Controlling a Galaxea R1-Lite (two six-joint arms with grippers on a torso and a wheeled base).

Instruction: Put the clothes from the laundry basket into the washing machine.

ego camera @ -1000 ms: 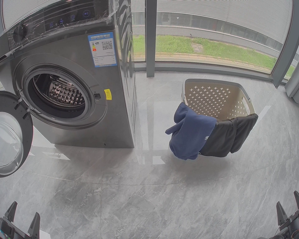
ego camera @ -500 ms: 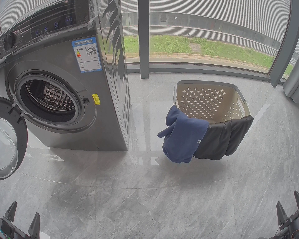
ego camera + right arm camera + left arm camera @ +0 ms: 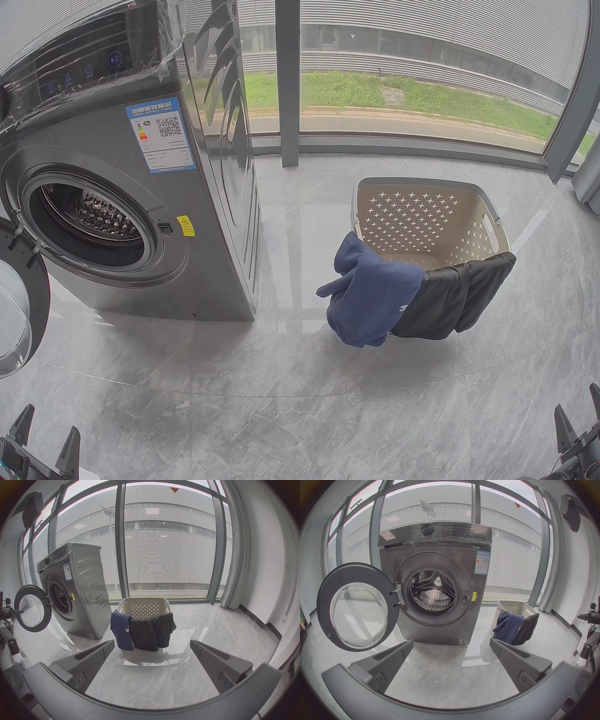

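Note:
A beige laundry basket (image 3: 430,219) (image 3: 143,608) (image 3: 515,607) stands on the floor to the right of the grey washing machine (image 3: 156,206) (image 3: 437,586) (image 3: 78,586). A blue garment (image 3: 369,297) (image 3: 121,630) (image 3: 506,627) and a black garment (image 3: 456,294) (image 3: 151,631) (image 3: 528,628) hang over the basket's near rim. The machine's round door (image 3: 15,306) (image 3: 357,606) (image 3: 32,608) is swung wide, showing the drum (image 3: 94,215) (image 3: 432,592). My left gripper (image 3: 45,434) (image 3: 450,645) is open, low at the near left, well short of the machine. My right gripper (image 3: 578,412) (image 3: 150,645) is open, low at the near right, facing the basket from a distance.
Tall windows and a frame post (image 3: 287,81) stand behind the machine and basket. A curtain (image 3: 234,558) hangs at the far right. Bare grey tiled floor (image 3: 300,400) lies between me and both the basket and the machine.
The whole head view has shifted: the machine and basket now sit lower and further left in the picture, so the camera moved. Both grippers keep their places, open.

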